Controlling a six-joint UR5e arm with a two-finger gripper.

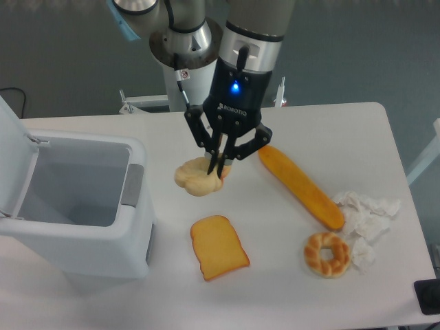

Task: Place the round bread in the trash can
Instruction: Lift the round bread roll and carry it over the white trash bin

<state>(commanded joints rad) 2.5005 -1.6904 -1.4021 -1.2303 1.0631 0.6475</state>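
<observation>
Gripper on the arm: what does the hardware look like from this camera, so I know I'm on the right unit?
The gripper has a black body with white ROBOTIQ lettering, a lit blue indicator light and black linkage fingers. Above it sits a silver-grey cylindrical wrist with a black connector. A thin cable with a small red-and-white tag runs alongside.

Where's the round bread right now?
The round bread sits mid-table under the gripper, whose fingers are closed on its right side. The trash can stands open to its left, the toast slice just in front.

white table [330, 117], trash can [75, 237], baguette [300, 186], toast slice [218, 246]
</observation>
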